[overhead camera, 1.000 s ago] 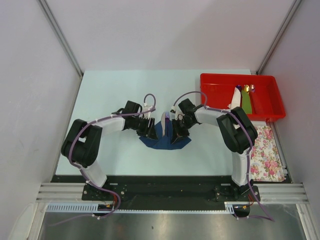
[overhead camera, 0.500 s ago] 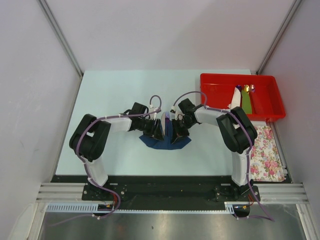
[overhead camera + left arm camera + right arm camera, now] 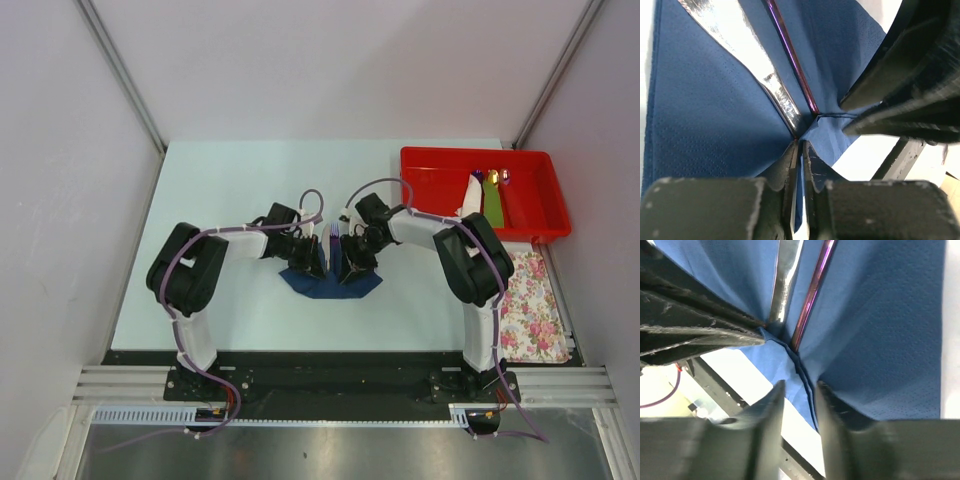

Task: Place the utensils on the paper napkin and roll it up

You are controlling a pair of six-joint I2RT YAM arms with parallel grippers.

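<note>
- Left claw has its jaws drawn almost together, with only a thin slit between them; a fold of the paper napkin is pinched in that slit
- Right claw has its jaws parted; a raised crease of the napkin runs into the gap, and neither finger clearly presses on it
- Left arm rises from its base at the near edge, its elbow pushed out to the left and its forearm running right toward the middle of the table
- Right arm mirrors it, with the elbow out to the right and the forearm running left; the two wrists meet tip to tip, both claws tilted down onto the napkin
- The napkin lies at mid-table toward the near side; from above most of it is covered by the wrists, and only a curved dark-blue lip shows in front of them
- The wrist and top views show the utensils: a silvery flat piece and a slim purple stem lying side by side in a valley of the napkin, their ends close to the claw tips
- Each wrist view also shows the other claw's dark fingers at the napkin's edge
- Only the top view shows the red tray at the far right and the flowered cloth just in front of it, both well apart from the napkin
</note>
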